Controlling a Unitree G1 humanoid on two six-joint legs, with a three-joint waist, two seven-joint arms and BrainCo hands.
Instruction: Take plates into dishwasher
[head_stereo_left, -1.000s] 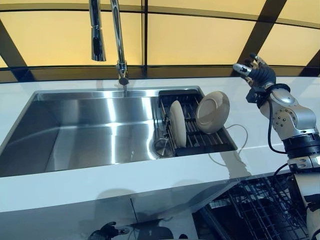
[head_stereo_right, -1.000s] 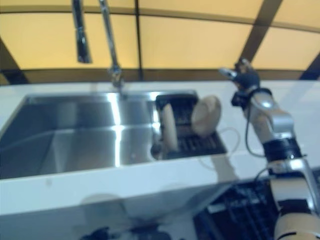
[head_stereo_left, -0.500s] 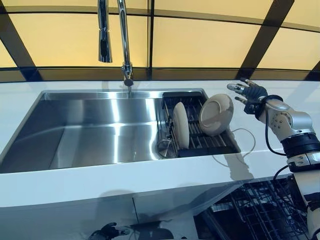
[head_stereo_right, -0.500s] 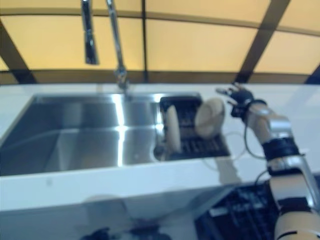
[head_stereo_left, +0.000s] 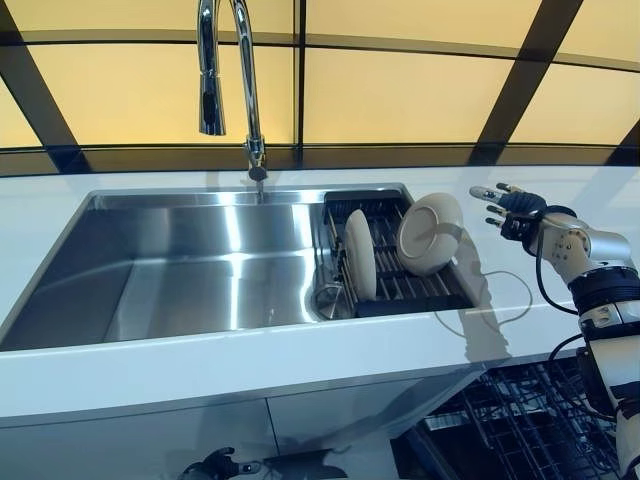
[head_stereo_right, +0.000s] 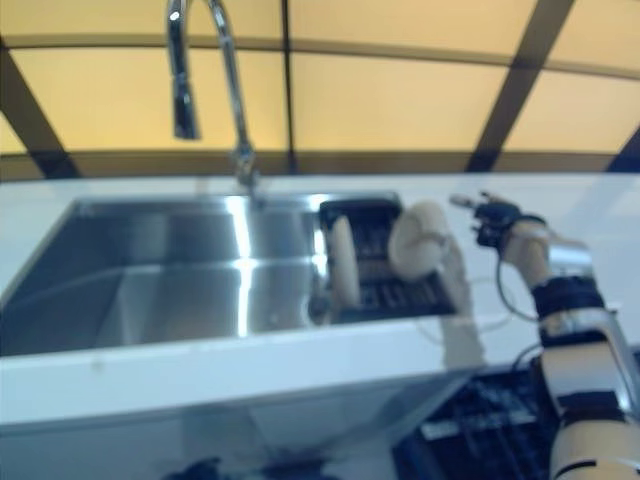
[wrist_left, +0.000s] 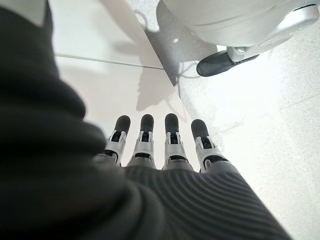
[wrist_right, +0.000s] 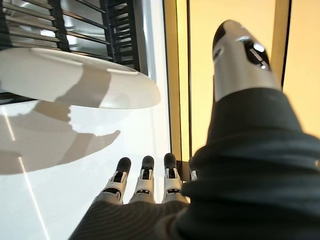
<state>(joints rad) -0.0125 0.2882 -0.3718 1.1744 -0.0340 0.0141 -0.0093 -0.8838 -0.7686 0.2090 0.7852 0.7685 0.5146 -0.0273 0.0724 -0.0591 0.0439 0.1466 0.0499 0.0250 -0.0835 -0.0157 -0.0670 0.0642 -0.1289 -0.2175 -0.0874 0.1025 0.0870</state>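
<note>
While the right hand (head_stereo_left: 512, 203) hangs open with straight fingers, the leaning plate (head_stereo_left: 430, 233) sits just beside it in the rack (head_stereo_left: 398, 285), not touching.

Silver-grey arm, dark ribbed wrist cover, dark-tipped silver fingers (wrist_right: 145, 180)

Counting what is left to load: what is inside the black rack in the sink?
Two cream plates stand on edge in the black rack: one plate near the left end, another plate leaning at its right end. The rack floor between them is visible.
</note>
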